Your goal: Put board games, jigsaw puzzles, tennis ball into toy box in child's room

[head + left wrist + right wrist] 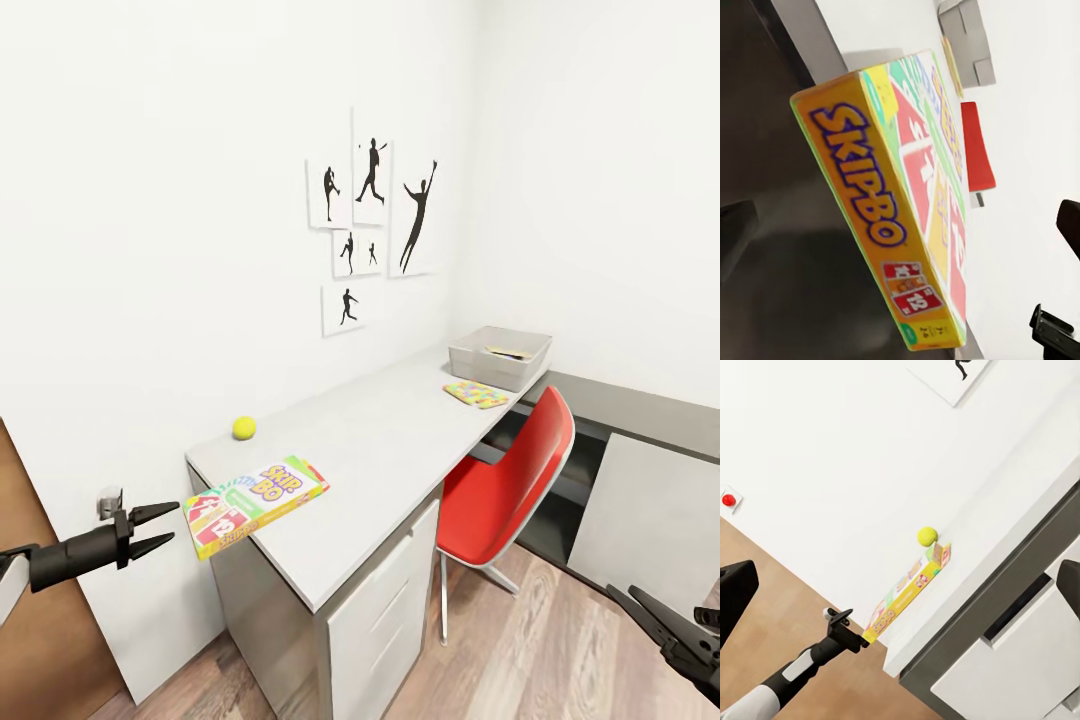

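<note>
Right gripper [655, 620]: lowest and nearest in the head view, over the wood-plank floor [560, 640], well apart from the table; its dark fingers stand spread with nothing between them.
Left gripper [165, 528]: held level just off the near end of the table, both fingers parted and pointing at the short end of the SKIP-BO box; in the right wrist view its tips [844, 624] look to be at the box end, but contact cannot be told.
SKIP-BO box [256, 505]: lying flat on the near end of the table, one end sticking out past the edge; its yellow side panel [866, 206] shows purple lettering.
Table [390, 460]: long light grey desk along the white wall, drawer unit [385, 610] beneath the near end.
Tennis ball [244, 428]: on the tabletop by the wall, just behind the box, apart from it.
Red chair [510, 480]: pushed in at the table's open side.
Jigsaw puzzle [476, 394]: multicolour slab flat on the tabletop, just before the toy box.
Toy box [500, 357]: grey bin at the far end of the table, something colourful inside, too small to name.
Posters [372, 215]: black sports silhouettes on the wall above the table.
</note>
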Available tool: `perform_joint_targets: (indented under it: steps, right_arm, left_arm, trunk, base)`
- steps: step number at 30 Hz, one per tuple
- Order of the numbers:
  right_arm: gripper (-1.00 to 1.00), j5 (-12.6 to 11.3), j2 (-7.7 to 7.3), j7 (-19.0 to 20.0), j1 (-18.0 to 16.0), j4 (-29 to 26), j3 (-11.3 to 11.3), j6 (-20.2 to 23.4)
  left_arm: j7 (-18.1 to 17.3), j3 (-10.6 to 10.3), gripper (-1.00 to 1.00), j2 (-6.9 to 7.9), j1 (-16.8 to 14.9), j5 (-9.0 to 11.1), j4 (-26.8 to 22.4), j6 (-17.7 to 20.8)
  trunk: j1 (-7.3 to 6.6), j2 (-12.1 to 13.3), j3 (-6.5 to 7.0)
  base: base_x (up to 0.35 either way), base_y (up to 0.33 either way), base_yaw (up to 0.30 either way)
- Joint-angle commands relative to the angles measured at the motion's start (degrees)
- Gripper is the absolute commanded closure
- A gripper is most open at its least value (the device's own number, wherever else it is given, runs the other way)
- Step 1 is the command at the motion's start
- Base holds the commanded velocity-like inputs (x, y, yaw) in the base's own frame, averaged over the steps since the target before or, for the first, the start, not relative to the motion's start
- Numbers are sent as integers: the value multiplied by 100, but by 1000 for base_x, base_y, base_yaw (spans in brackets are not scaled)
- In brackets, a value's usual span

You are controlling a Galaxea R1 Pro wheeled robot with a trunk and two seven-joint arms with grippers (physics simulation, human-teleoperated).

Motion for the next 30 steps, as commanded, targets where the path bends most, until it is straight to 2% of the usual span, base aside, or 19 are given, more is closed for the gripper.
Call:
perform_joint_targets:
  steps: [1, 3, 18, 30]
  right_arm:
    - [-100, -30, -2, -6, 1, -2, 2, 39]
    - [-100, -32, -2, -6, 1, -2, 2, 40]
    - [-100, -38, 1, -6, 1, -2, 5, 44]
    - [-100, -39, -1, -6, 1, -2, 5, 44]
  left_arm:
    - [-11, 4, -100, -2, -3, 4, 1, 33]
    - [-9, 4, -100, -5, -3, 5, 3, 34]
    - [3, 4, -100, -54, -3, -2, 8, 34]
    - [3, 4, -100, -70, -3, -3, 9, 27]
  trunk:
    - [0, -3, -5]
    - [0, -3, -5]
    - [329, -604, -274]
    - [329, -604, -274]
  base:
    - [0, 0, 0]
    - [0, 0, 0]
    - [0, 0, 0]
    - [0, 0, 0]
